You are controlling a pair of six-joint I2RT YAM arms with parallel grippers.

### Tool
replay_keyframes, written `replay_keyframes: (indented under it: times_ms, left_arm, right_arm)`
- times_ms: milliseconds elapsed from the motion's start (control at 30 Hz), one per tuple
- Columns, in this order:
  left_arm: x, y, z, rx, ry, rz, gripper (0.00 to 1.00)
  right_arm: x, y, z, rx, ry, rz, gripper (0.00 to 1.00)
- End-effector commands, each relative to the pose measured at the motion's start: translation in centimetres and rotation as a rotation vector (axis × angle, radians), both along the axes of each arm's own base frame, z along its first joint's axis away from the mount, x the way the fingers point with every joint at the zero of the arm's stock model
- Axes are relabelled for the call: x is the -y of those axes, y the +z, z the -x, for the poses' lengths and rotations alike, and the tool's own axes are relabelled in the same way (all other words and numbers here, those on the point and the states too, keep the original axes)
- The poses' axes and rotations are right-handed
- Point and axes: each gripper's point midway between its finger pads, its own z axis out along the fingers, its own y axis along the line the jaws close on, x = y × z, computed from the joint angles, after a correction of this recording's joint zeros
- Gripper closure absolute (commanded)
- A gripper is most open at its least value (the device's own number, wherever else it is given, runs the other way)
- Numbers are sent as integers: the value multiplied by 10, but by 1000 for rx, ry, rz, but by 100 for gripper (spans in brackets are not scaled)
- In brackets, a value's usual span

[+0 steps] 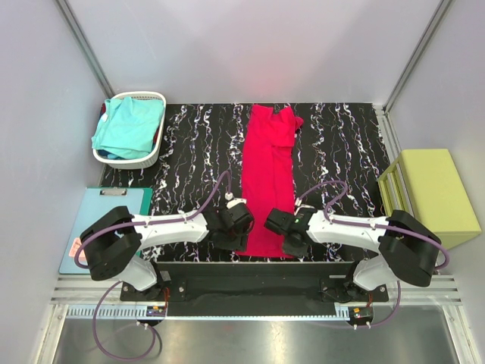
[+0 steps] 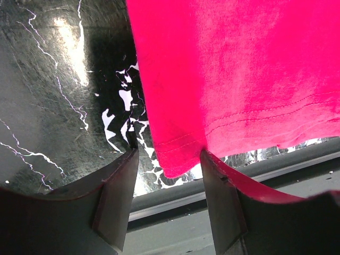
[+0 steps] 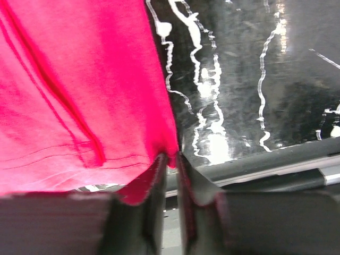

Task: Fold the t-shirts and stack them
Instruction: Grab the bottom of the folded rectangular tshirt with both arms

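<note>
Starting at the far left, the turquoise t-shirt [image 1: 129,125] sits bunched in a white basket [image 1: 148,158] at the back corner of the marbled table [image 1: 197,152], well away from both arms and not yet touched.

The left gripper [image 2: 169,156] stands at the near left corner of the red t-shirt [image 1: 267,174]. Its jaws are apart and straddle that hem corner without clamping it (the wrist view shows bare table between the cloth and the left finger).

The red t-shirt lies as a narrow strip in the middle of the table. Its long axis runs straight away from the arms, hem at the near edge and sleeves at the far end.

The right gripper [image 3: 171,159] is at the near right corner, its fingers drawn almost together with the cloth corner nipped at their tips.

A yellow-green block [image 1: 436,186] rests off the table to the right.

Each arm has its own hem corner and neither is nearer, so the next fold probably carries the hem away from the arms along the strip. It looks unready until the left jaws close.
</note>
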Motion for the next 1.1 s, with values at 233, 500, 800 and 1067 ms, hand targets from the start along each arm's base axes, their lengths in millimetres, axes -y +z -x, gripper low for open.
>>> replay_keyframes:
  times_ms: [233, 500, 800, 1067]
  left_arm:
    - [10, -5, 3, -21, -3, 20, 45]
    - [14, -6, 3, -25, -8, 20, 46]
    - [7, -4, 6, -31, -1, -6, 46]
    - [-11, 9, 19, -33, 26, -15, 44]
  right_arm:
    - [-6, -41, 35, -163, -35, -57, 97]
    - [-3, -39, 34, -157, -33, -43, 100]
    - [17, -30, 32, -121, -71, 29, 100]
    - [25, -24, 28, -81, -100, 49, 100]
